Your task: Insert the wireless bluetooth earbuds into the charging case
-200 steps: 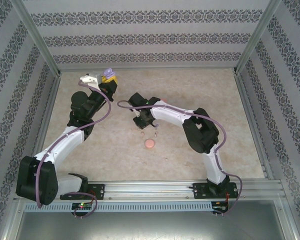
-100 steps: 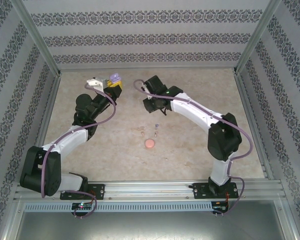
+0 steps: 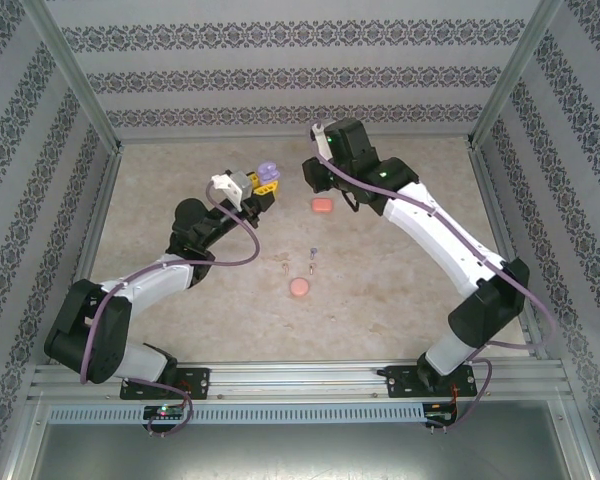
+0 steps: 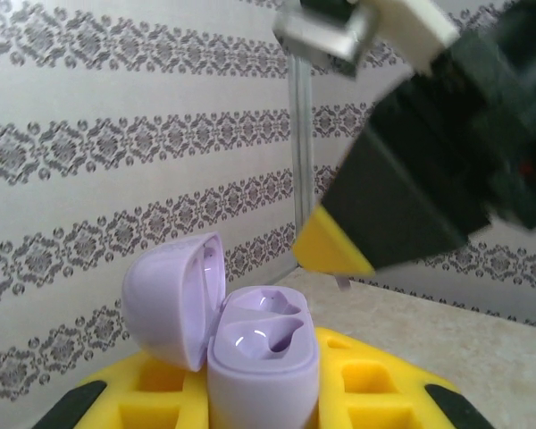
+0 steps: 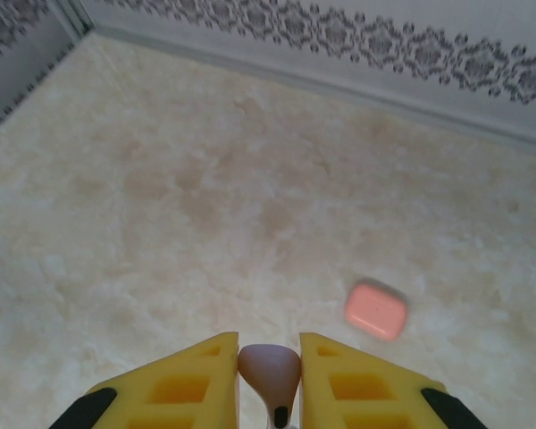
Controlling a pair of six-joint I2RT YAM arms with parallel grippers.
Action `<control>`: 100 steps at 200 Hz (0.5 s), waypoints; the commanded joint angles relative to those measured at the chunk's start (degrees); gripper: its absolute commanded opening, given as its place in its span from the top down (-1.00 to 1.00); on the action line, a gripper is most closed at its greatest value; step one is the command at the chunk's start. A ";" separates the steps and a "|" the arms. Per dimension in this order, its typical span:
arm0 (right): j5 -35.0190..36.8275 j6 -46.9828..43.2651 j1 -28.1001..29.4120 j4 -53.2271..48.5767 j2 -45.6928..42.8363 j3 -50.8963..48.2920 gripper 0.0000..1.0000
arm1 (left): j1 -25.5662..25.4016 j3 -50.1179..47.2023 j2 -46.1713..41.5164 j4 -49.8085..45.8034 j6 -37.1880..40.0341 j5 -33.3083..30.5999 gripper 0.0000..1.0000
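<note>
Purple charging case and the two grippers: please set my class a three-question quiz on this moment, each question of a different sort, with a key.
1. True or false: the lid of the purple charging case, held in the left gripper, is shut.
2. Choose one: what is pinched in the right gripper? A, a coral lid. B, a small earbud. C, a cable.
3. Fill in: the closed coral case lies on the ____.

Key: 1, false: the lid stands open. 2, B. 3, table.
</note>
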 commanded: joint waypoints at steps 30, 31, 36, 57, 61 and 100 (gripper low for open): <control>-3.70 3.42 0.66 8.04 -8.13 -1.99 0.56 | -3.46 -0.04 2.90 7.77 8.04 -5.78 1.00; -3.78 3.44 0.66 8.25 -8.24 -2.08 0.56 | -3.48 -0.06 3.01 7.89 8.00 -5.80 1.00; -4.12 3.64 0.88 9.22 -8.93 -2.79 0.56 | -3.49 0.06 3.47 8.63 7.81 -6.18 1.00; -5.54 4.16 1.84 12.72 -11.24 -5.38 0.56 | -3.54 0.37 4.90 11.38 5.60 -6.57 1.00; -5.74 4.16 2.19 13.63 -11.62 -5.99 0.55 | -3.50 0.41 5.12 11.81 5.17 -6.46 1.00; -6.90 3.55 4.98 21.05 -14.18 -11.13 0.54 | -3.70 1.20 5.55 13.18 2.44 -4.17 1.00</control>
